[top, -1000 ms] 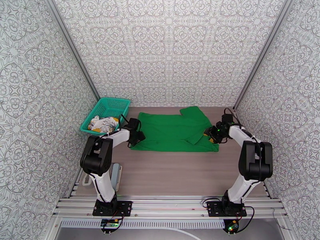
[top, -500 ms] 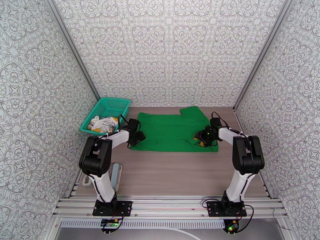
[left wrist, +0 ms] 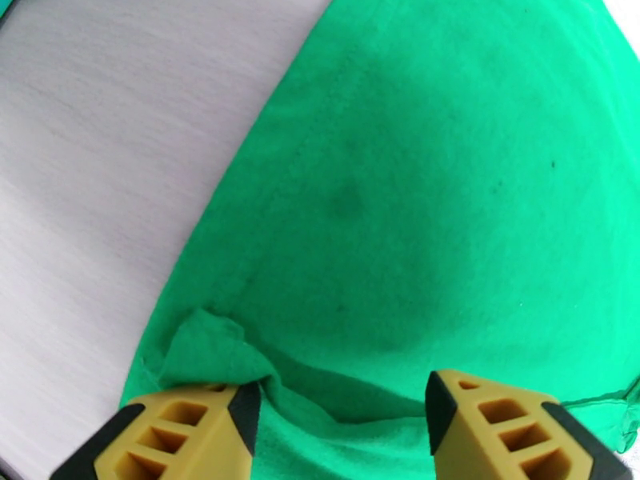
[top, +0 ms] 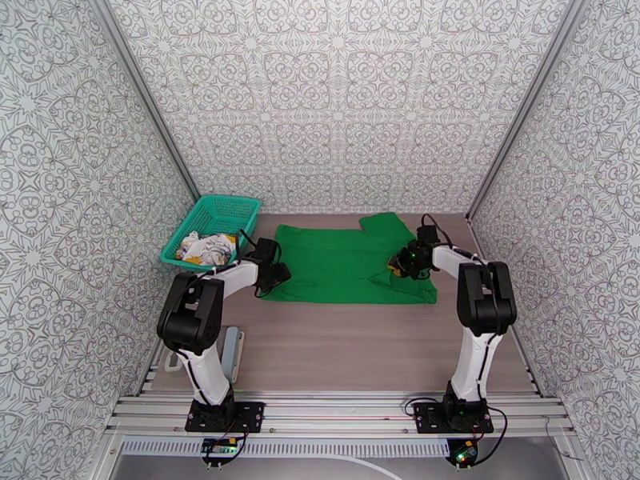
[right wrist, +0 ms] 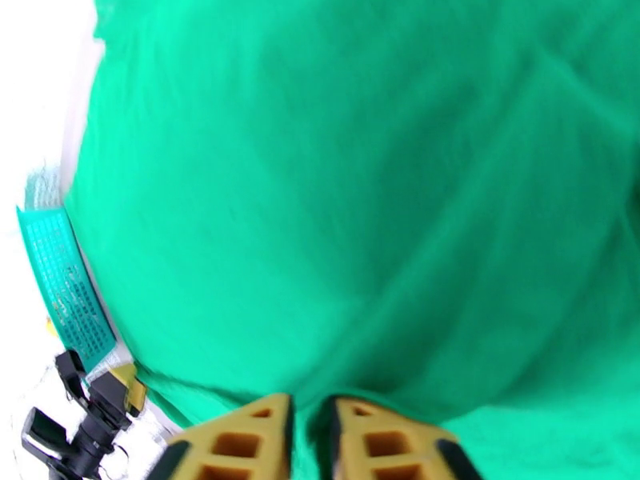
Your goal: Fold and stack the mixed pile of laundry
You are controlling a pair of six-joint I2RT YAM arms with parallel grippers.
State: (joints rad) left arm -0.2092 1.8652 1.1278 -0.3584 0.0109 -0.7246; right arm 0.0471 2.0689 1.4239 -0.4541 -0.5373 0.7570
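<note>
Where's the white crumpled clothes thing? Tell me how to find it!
Look at the table's far left corner, where a teal mesh basket sits. The crumpled white garment lies inside its near end. Unlike the flat green shirt nearby, it is bunched and printed.

A robot lab test cell, shown by patterned panel walls (top: 336,98) and aluminium frame rails (top: 344,408).

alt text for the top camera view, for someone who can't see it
A green shirt lies spread flat on a wooden table, with the left gripper at its left edge and the right gripper on its right side. A teal basket at the far left holds a white printed garment.
</note>
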